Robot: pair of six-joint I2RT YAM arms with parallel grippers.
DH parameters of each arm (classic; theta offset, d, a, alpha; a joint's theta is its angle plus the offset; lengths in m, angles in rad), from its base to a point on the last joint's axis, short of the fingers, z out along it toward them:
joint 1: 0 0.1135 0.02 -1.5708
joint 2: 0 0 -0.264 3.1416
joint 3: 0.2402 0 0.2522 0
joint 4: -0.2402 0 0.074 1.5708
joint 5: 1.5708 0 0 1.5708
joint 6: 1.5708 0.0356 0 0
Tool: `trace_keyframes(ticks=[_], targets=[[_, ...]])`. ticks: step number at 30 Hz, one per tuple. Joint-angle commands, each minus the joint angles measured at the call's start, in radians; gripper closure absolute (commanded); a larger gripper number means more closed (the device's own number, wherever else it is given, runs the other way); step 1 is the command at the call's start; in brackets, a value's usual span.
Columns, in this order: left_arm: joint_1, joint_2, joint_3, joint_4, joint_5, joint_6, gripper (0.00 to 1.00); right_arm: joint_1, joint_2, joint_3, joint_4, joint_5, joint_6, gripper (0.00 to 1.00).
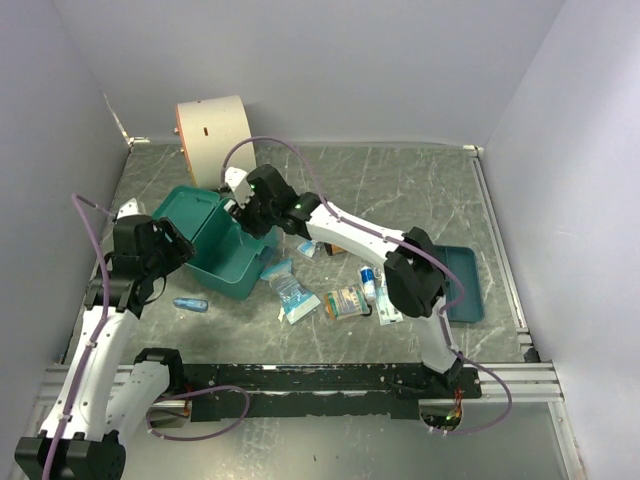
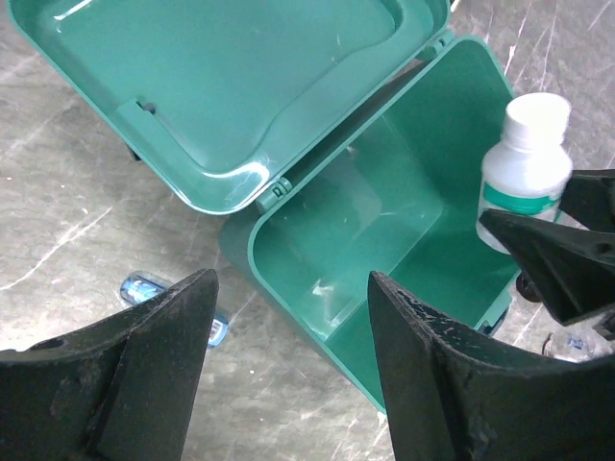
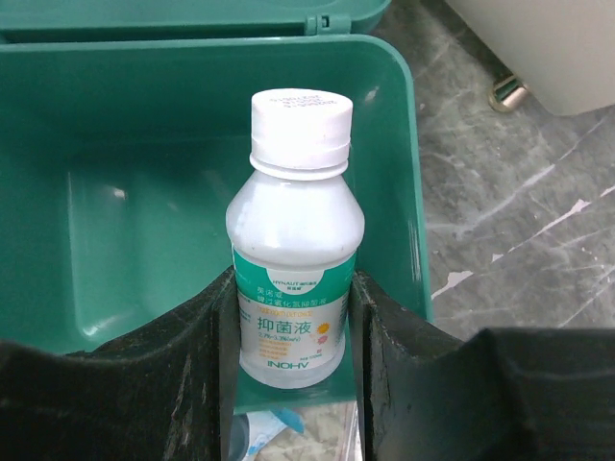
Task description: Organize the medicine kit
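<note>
Black right claw (image 3: pixel 293 322), at the frame's bottom, is clamped on a white plastic bottle with a teal label (image 3: pixel 296 240), held upright, probably for lowering inside. Just behind it, filling the upper left, lies the open teal-green plastic medicine kit (image 3: pixel 408 192). Left claw (image 2: pixel 290 307) hangs spread and empty over the kit's edge.

The medicine kit (image 1: pixel 215 250) sits left of centre on the table (image 1: pixel 400 190), lid open, with a drum (image 1: pixel 212 140) behind it. A bottle (image 3: pixel 293 230) stands upright between the fingers of the right gripper (image 3: pixel 293 298), at the kit's rim. Packets (image 1: pixel 345 300) lie between the kit and a tray (image 1: pixel 468 300) at right. A vial (image 1: pixel 190 304) lies before the kit.
</note>
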Motion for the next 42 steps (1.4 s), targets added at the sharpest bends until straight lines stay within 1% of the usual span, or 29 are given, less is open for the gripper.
trace_keyframes(ticks=[1, 4, 6, 10, 17, 23, 26, 28, 32, 35, 42], targets=[[-0.004, -0.024, 0.049, -0.039, -0.055, 0.019, 0.25, 0.005, 0.06, 0.103, -0.079, -0.013, -0.095, 0.85], [-0.009, -0.025, 0.037, -0.024, -0.025, 0.014, 0.24, 0.005, 0.125, 0.188, -0.178, -0.028, -0.113, 0.85], [-0.014, -0.017, 0.021, -0.019, -0.011, -0.001, 0.23, 0.006, 0.141, 0.205, -0.228, -0.025, -0.106, 0.86], [-0.022, -0.003, -0.011, -0.005, 0.025, -0.039, 0.23, 0.01, 0.112, 0.154, -0.264, -0.041, -0.083, 0.86], [-0.025, 0.016, -0.071, 0.049, 0.098, -0.068, 0.2, 0.023, 0.086, 0.127, -0.36, -0.057, -0.081, 0.86], [-0.025, 0.036, -0.079, 0.064, 0.107, -0.069, 0.21, 0.023, 0.043, 0.076, -0.447, -0.041, -0.092, 0.86], [-0.025, 0.031, -0.08, 0.063, 0.113, -0.065, 0.22, 0.024, 0.026, 0.053, -0.464, -0.027, -0.09, 0.86], [-0.025, 0.025, -0.084, 0.069, 0.12, -0.063, 0.22, 0.024, 0.04, 0.066, -0.465, -0.005, -0.086, 0.85], [-0.025, 0.021, -0.083, 0.073, 0.121, -0.056, 0.22, 0.024, 0.116, 0.171, -0.479, 0.079, -0.046, 0.84], [-0.025, 0.018, -0.083, 0.075, 0.119, -0.054, 0.22, 0.024, 0.159, 0.206, -0.484, 0.124, -0.034, 0.82], [-0.024, 0.016, -0.089, 0.089, 0.117, -0.051, 0.23, 0.023, 0.212, 0.2, -0.473, 0.159, -0.026, 0.8]])
